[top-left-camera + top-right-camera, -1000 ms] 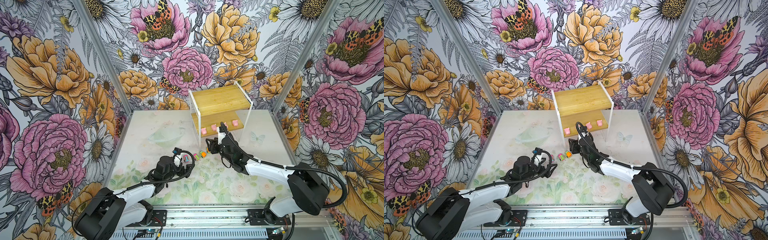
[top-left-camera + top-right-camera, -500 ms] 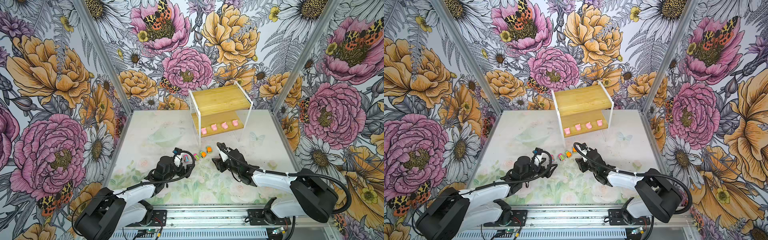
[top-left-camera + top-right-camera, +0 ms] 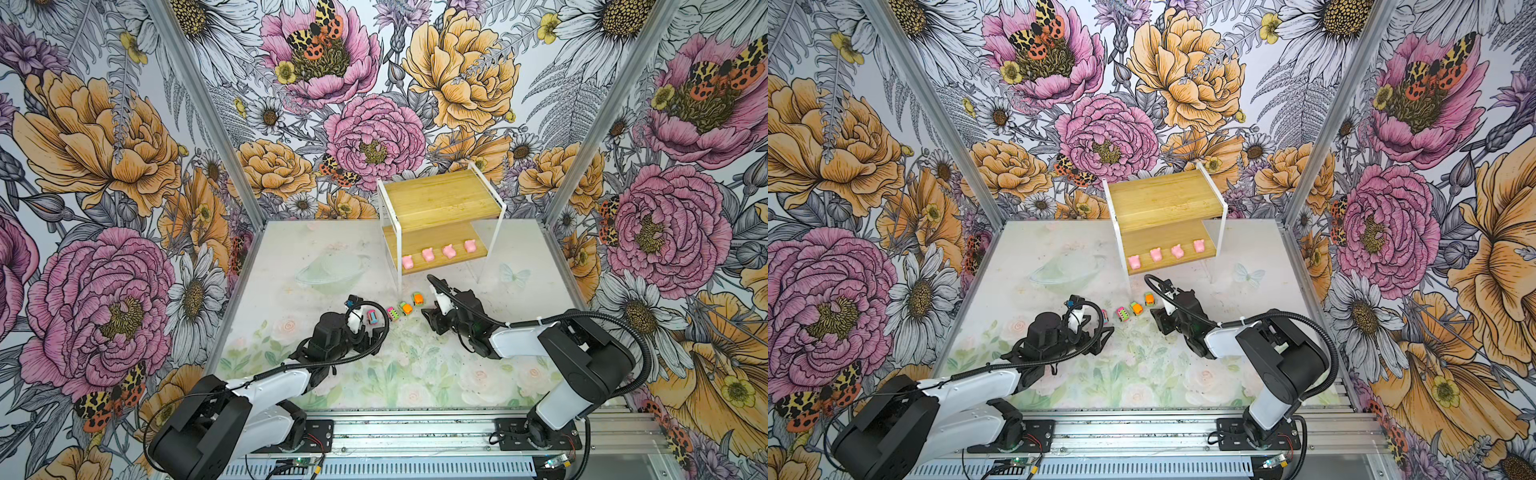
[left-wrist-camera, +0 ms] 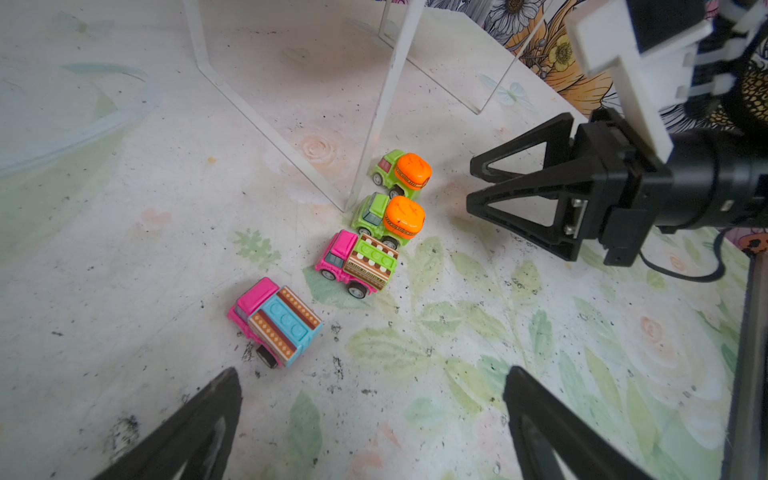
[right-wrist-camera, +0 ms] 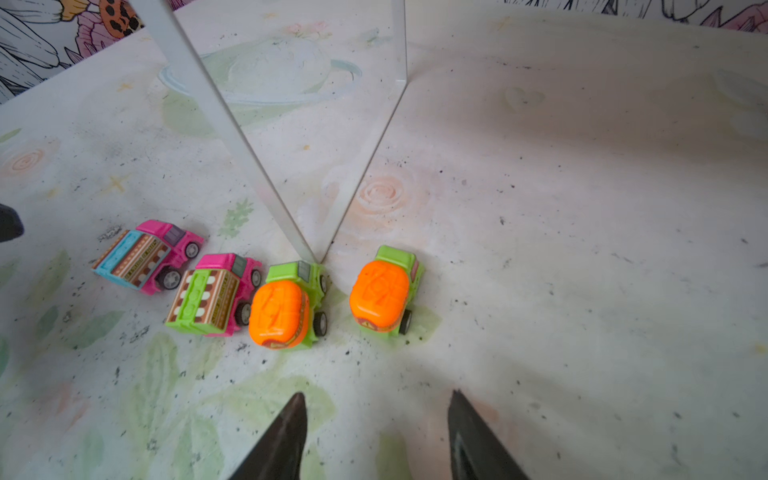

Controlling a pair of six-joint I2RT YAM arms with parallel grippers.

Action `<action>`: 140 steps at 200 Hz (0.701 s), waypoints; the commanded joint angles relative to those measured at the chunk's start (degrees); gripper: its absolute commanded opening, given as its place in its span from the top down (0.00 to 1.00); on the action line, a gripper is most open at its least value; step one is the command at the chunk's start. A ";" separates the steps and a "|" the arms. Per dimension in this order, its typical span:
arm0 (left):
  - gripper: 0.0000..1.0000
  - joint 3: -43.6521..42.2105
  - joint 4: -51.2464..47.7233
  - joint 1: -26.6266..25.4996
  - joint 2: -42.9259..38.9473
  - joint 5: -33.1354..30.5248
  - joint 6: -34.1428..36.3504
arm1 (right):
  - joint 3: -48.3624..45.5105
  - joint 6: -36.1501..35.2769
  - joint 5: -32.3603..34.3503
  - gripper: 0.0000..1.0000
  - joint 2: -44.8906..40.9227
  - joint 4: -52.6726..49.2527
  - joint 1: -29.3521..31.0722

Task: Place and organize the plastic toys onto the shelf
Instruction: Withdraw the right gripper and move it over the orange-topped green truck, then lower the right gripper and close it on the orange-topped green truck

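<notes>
Four plain pink pig-like plastic figures (image 3: 428, 254) already stand in a row along the near edge of the lower board of the two-tier wooden shelf (image 3: 440, 199) with its thin white frame. The four toy cars wait on the flower-printed bench (image 3: 291, 266) in a slanting line by the shelf's near left leg. The likeliest next pick is the rightmost orange-and-green plastic car (image 5: 384, 291). It stands clear of its neighbours and straight ahead of the right arm (image 3: 515, 345), whose jaws are parted and empty, low over the bench. The left arm (image 3: 274, 386) has its jaws spread wide and empty too, nearest the pink car with the blue load bed (image 4: 276, 322). The cars look light, hard and stiff, so a modest squeeze should do. The domed orange drum is smooth and could slip out, and the wheels probably roll freely, so a nudge may send a car off. The flat green flanks above the wheels seem the surest hold. The second orange-and-green car (image 5: 286, 307) sits against the frame's foot and close beside the pink car with the green bed (image 5: 216, 295), leaving little room.
</notes>
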 commanded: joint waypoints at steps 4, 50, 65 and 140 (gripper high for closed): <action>0.01 1.47 0.15 -0.60 0.45 -1.23 0.43 | 2.54 1.60 -0.82 0.45 2.23 5.23 -0.10; 0.01 1.56 0.12 -0.59 0.54 -1.19 0.44 | 6.38 4.08 0.31 0.47 6.01 5.73 0.06; 0.01 1.47 0.10 -0.57 0.55 -1.17 0.39 | 7.01 4.79 0.75 0.48 7.11 6.04 0.24; 0.01 1.56 0.23 -0.59 0.76 -1.08 0.48 | 8.67 6.71 2.66 0.51 12.12 8.22 1.27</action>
